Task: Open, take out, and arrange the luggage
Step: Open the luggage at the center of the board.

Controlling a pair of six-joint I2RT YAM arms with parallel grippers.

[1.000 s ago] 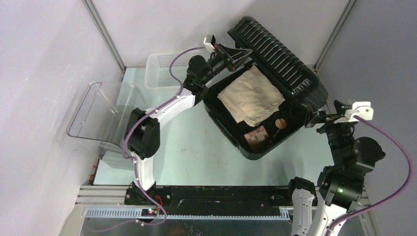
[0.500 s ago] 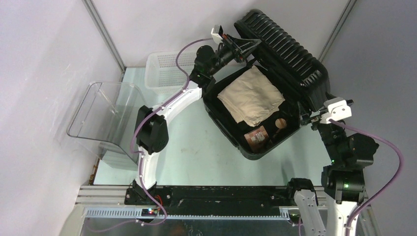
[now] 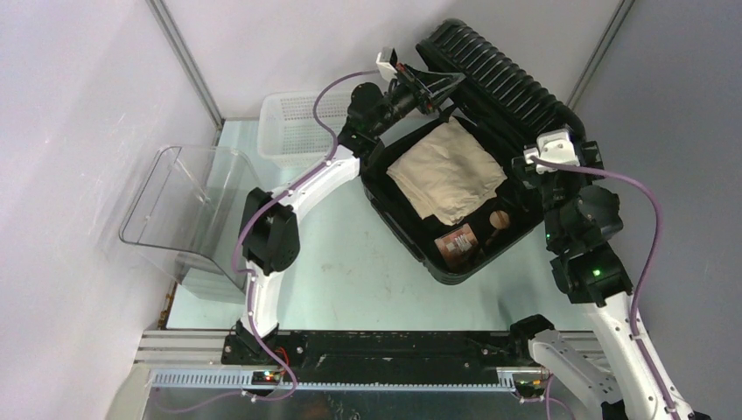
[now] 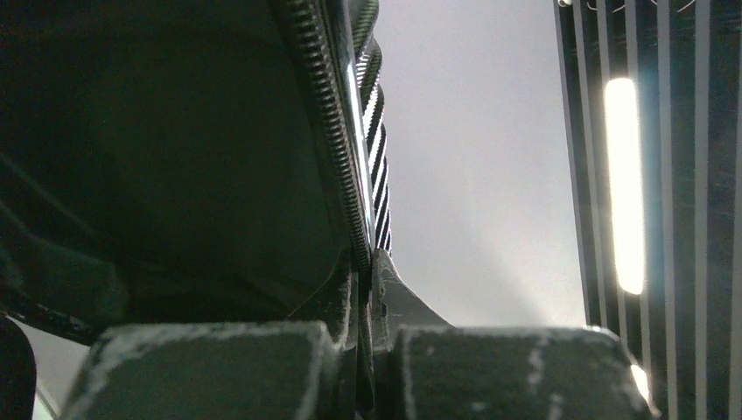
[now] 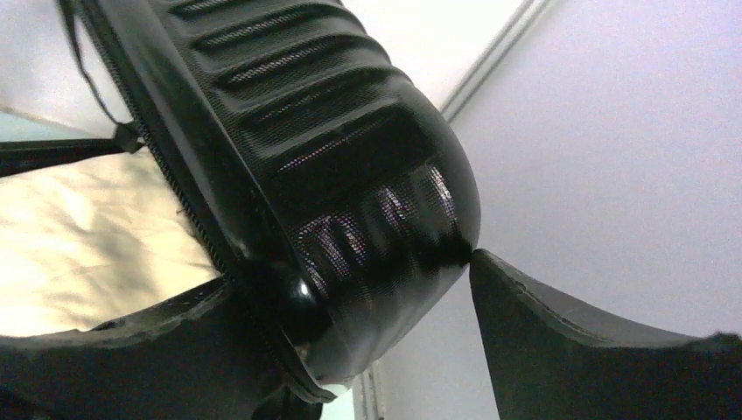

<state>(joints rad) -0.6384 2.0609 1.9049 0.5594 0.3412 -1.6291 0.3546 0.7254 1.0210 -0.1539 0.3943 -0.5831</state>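
The luggage, a black ribbed hard-shell case, lies open at the back right with its lid raised. My left gripper is shut on the lid's zipper rim; in the left wrist view the gripper pinches that rim between both pads. My right gripper stands open around the lid's rounded right corner. In the right wrist view the gripper has one finger on each side of the shell, and the right fingertip touches it.
Inside the lower half lie a folded beige cloth, a small round brown item and a reddish-brown packet. A white perforated basket stands at the back left. A clear plastic bin sits at the left. Walls close in behind the lid.
My right arm has swung up and left from the table's right edge to the lid's right corner. The left gripper has lifted the lid a little higher.
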